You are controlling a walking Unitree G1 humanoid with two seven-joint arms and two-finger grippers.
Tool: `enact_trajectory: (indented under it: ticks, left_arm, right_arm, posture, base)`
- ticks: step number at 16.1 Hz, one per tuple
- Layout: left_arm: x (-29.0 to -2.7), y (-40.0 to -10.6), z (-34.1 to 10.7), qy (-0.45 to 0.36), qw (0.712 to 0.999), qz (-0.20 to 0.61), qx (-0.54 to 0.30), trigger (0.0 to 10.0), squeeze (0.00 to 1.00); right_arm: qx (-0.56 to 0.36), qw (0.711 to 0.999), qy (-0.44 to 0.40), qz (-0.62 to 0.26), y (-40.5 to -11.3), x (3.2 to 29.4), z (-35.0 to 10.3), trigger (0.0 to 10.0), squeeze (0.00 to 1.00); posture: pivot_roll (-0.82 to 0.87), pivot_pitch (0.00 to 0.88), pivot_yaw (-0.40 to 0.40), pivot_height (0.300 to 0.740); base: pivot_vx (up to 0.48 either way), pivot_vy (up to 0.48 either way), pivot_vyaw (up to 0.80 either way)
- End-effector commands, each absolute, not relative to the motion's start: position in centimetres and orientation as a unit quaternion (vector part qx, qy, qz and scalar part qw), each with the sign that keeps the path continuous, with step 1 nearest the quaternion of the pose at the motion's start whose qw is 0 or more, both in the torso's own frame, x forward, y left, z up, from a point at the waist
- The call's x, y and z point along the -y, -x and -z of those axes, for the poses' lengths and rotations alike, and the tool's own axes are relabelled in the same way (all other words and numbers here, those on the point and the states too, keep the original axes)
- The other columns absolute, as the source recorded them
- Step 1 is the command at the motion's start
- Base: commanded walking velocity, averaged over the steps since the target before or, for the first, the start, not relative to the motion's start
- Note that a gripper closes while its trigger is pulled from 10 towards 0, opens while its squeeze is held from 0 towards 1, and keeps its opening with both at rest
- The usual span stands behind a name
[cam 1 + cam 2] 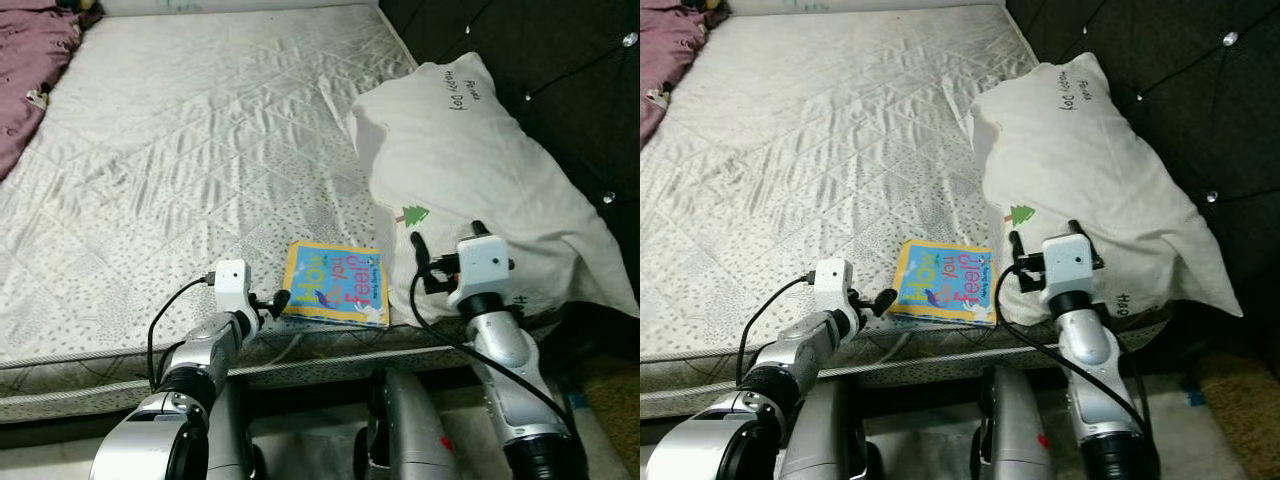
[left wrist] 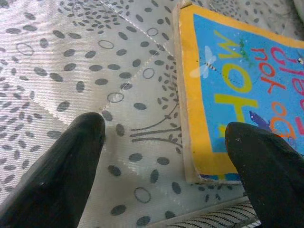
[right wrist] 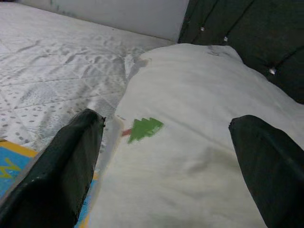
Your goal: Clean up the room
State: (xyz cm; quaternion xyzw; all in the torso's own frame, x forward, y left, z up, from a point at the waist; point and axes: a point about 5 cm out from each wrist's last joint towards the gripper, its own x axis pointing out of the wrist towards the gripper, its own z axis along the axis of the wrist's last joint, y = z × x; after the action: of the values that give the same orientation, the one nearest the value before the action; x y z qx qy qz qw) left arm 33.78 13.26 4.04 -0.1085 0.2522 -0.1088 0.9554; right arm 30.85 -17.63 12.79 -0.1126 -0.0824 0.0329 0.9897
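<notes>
I hold the left gripper (image 2: 161,156) fingers apart, straddling the book's (image 1: 336,284) corner at the mattress (image 1: 200,150) front edge; right gripper (image 3: 166,161), spread, faces the pillow (image 1: 470,170).

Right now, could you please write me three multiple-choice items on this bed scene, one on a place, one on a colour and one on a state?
1. Where does the book lie?
A. near the mattress front edge, beside the pillow
B. on the floor
C. on top of the pillow

2. What colour is the book's border?
A. red
B. yellow
C. black

3. How is the left gripper?
A. shut on the book
B. shut on the pillow
C. open, at the book's corner

Answers:
1 A: both eye views show it flat by the edge.
2 B: the left wrist view shows a yellow frame.
3 C: its fingers stand apart, straddling the corner.
</notes>
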Motion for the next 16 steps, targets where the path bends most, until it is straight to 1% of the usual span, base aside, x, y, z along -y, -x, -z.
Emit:
enact_trajectory:
  ticks: [1,2,4,6,7,13,16]
  left_arm:
    - [-13.0,-33.8,-4.0,0.088,0.957,0.114,-0.253,10.0,0.0]
    - [-12.9,-33.8,-4.0,0.081,0.957,0.116,-0.253,10.0,0.0]
    - [-12.6,-33.6,-3.7,0.061,0.957,0.126,-0.256,10.0,0.0]
    - [-12.4,-33.5,-3.5,0.057,0.956,0.125,-0.258,10.0,0.0]
    - [-12.2,-33.4,-3.5,0.062,0.959,0.126,-0.246,10.0,0.0]
    - [-12.9,-32.4,-2.2,0.079,0.961,0.09,-0.249,10.0,0.0]
    - [-12.1,-32.4,-2.3,0.082,0.963,0.093,-0.238,10.0,0.0]
  right_arm:
    - [0.085,0.99,0.111,-0.012,-30.4,18.4,-13.0,10.0,0.0]
    - [0.085,0.99,0.112,-0.007,-30.2,18.5,-13.0,10.0,0.0]
    - [0.078,0.99,0.115,0.01,-29.2,19.6,-12.8,10.0,0.0]
    - [0.077,0.99,0.119,0.015,-29.1,20.0,-12.9,10.0,0.0]
    - [0.08,0.989,0.121,0.018,-29.3,20.1,-13.2,10.0,0.0]
    - [0.083,0.988,0.128,0.023,-29.1,20.6,-13.9,10.0,0.0]
    - [0.08,0.987,0.137,0.027,-28.2,21.4,-14.3,10.0,0.0]
  posture:
    - [-0.14,0.158,0.049,0.562]
    - [-0.14,0.163,0.051,0.562]
    - [-0.16,0.182,0.055,0.562]
    - [-0.17,0.187,0.058,0.562]
    - [-0.18,0.187,0.058,0.562]
    - [-0.21,0.2,0.049,0.562]
    - [-0.23,0.225,0.034,0.562]
  base:
    - [0.0,0.0,0.0]
    - [0.0,0.0,0.0]
    - [0.0,0.0,0.0]
    - [0.0,0.0,0.0]
    - [0.0,0.0,0.0]
    - [0.0,0.0,0.0]
    - [0.0,0.0,0.0]
